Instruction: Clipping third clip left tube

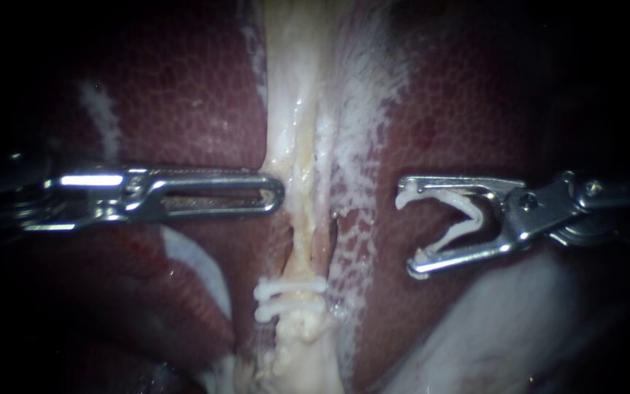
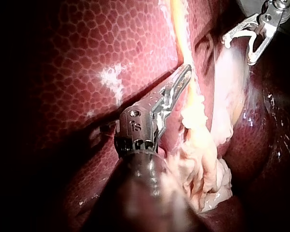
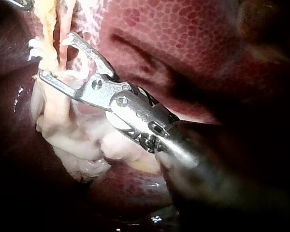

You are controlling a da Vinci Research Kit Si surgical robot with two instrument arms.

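Endoscope view: my left instrument's (image 1: 275, 195) closed jaws touch the tube's (image 1: 297, 146) left edge, my right instrument's (image 1: 407, 232) jaws grip one open clip (image 1: 468, 215) across bare liver (image 1: 384, 248), and two clips (image 1: 286, 288) sit at lower centre.

My left instrument (image 1: 278, 195) and right instrument (image 1: 406, 233) are bright silver. The clip (image 1: 468, 215) in my right one is white, like the two clips (image 1: 293, 286) on the cream-yellow tube (image 1: 293, 146). The liver (image 1: 184, 87) is dark maroon with fine honeycomb mottling, streaked by a lacy white film (image 1: 359, 109).
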